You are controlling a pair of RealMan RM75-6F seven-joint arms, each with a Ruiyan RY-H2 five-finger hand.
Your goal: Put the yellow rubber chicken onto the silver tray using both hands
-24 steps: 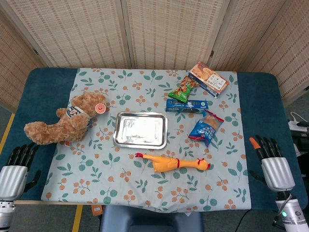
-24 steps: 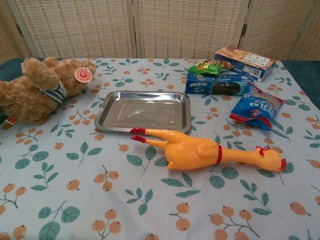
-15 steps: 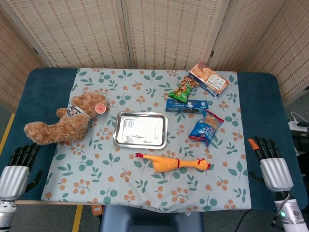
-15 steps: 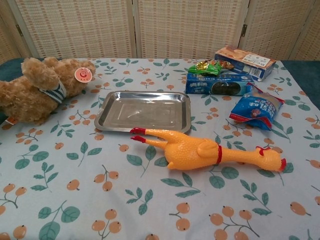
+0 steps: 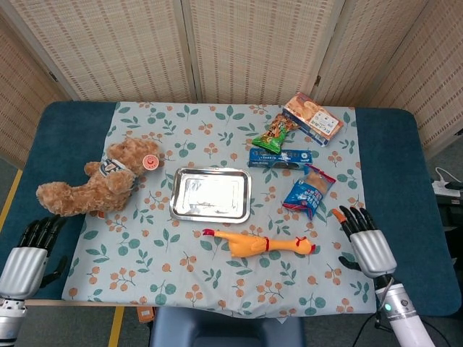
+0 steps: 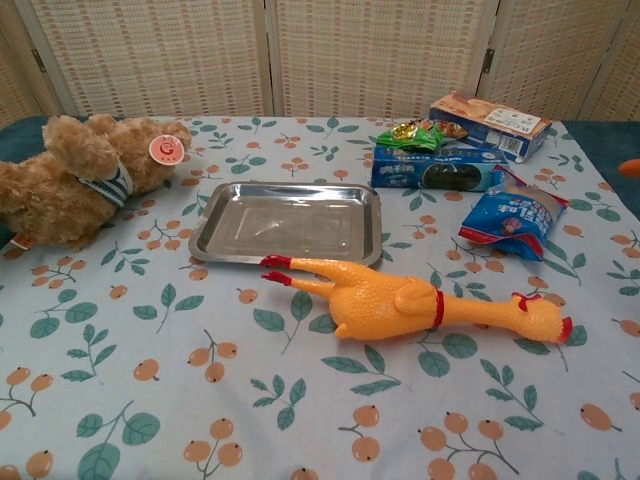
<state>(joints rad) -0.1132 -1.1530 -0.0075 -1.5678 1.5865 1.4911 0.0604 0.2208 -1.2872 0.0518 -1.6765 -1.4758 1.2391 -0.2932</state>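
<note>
The yellow rubber chicken [image 5: 262,243] [image 6: 410,304] lies on its side on the floral cloth, red feet to the left and head to the right. Just behind it sits the silver tray [image 5: 211,195] [image 6: 286,222], with nothing in it. My right hand [image 5: 364,242] hovers right of the chicken's head, fingers spread and holding nothing; only an orange fingertip [image 6: 630,167] of it shows at the chest view's right edge. At the table's near left corner my left hand [image 5: 30,253] is open too, far from the chicken.
A brown teddy bear [image 5: 95,180] lies left of the tray. Behind and right of it are a blue snack bag [image 5: 309,191], a blue cookie pack [image 5: 280,157], a green packet [image 5: 275,133] and a box [image 5: 312,118]. Wicker screens stand behind the table.
My right hand has moved left and inward from the table's right edge toward the chicken's head. The left hand shifted only slightly. Chicken and tray have not moved.
</note>
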